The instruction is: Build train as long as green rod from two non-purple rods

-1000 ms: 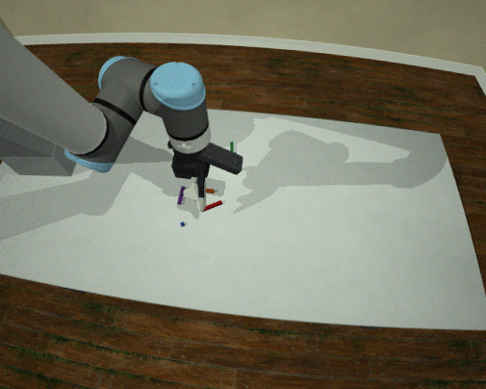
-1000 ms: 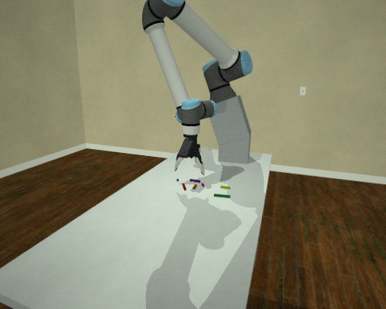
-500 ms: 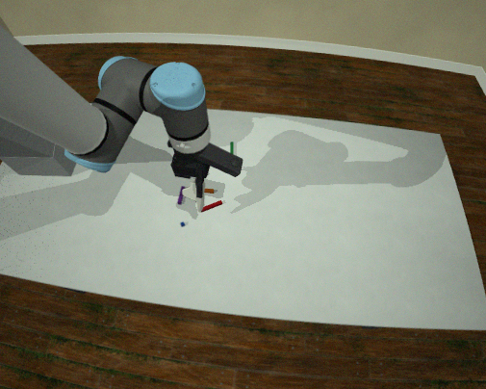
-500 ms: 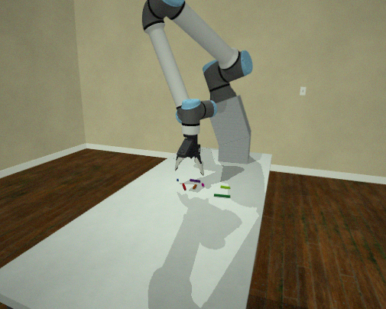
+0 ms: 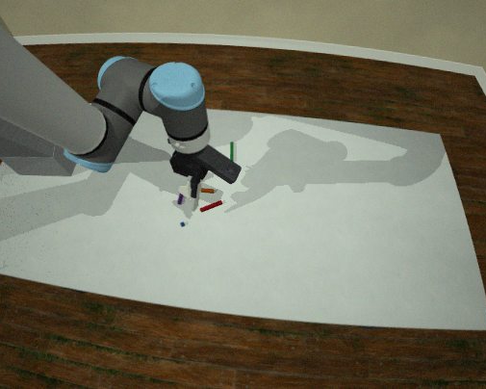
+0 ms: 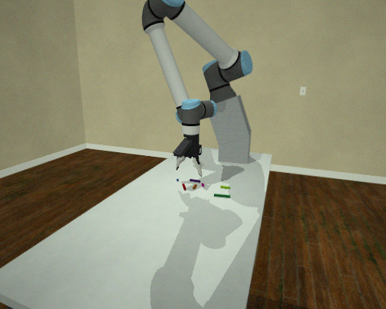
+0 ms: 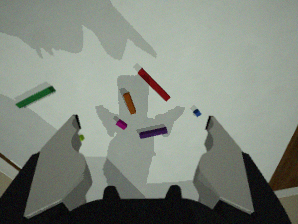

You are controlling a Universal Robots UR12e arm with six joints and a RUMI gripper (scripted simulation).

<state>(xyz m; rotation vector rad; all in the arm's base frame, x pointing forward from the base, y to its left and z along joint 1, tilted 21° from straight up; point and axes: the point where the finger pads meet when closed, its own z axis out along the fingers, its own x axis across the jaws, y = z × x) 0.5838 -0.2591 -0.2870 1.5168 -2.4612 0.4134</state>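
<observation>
The green rod (image 5: 232, 150) (image 6: 222, 196) (image 7: 36, 97) lies flat, apart from the others. The red rod (image 5: 211, 206) (image 6: 184, 187) (image 7: 154, 84) lies beside the orange rod (image 5: 208, 191) (image 6: 195, 187) (image 7: 129, 103) with a gap between them. The small blue rod (image 5: 182, 224) (image 6: 177, 180) (image 7: 197, 113) lies alone. The magenta rod (image 6: 202, 184) (image 7: 121, 124) lies near the orange one. The lime rod (image 6: 225, 187) (image 7: 82, 137) is mostly hidden behind a finger in the wrist view. No rods touch end to end. My gripper (image 6: 189, 172) (image 7: 144, 116) is open and empty above the rods.
The purple rod (image 5: 180, 198) (image 6: 195, 180) (image 7: 153, 132) lies flat near the magenta and orange rods. All the rods lie on the white table top (image 5: 345, 250) (image 6: 113, 245). The arm's grey pedestal (image 6: 233, 134) stands at the table's far end in the exterior view.
</observation>
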